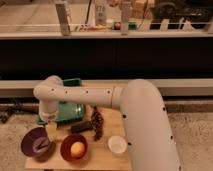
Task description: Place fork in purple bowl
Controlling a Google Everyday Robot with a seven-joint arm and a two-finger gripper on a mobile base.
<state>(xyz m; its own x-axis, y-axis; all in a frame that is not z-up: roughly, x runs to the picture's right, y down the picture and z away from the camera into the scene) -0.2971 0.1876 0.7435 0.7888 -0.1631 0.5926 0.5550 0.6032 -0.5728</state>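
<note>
The purple bowl [31, 140] sits at the front left corner of the small wooden table [107, 159]. A slim pale piece, apparently the fork [43, 145], lies inside it towards its right side. My gripper [50, 131] hangs just above and to the right of the bowl's rim, at the end of the white arm [80, 95] that reaches in from the right. I cannot tell whether it touches the fork.
An orange bowl [65, 150] holding an orange piece [77, 149] stands right of the purple bowl. A small white bowl [117, 145] is further right. A green tray [72, 111], a dark bar [80, 127] and a brownish bunch [97, 124] lie behind. A dark counter runs behind the table.
</note>
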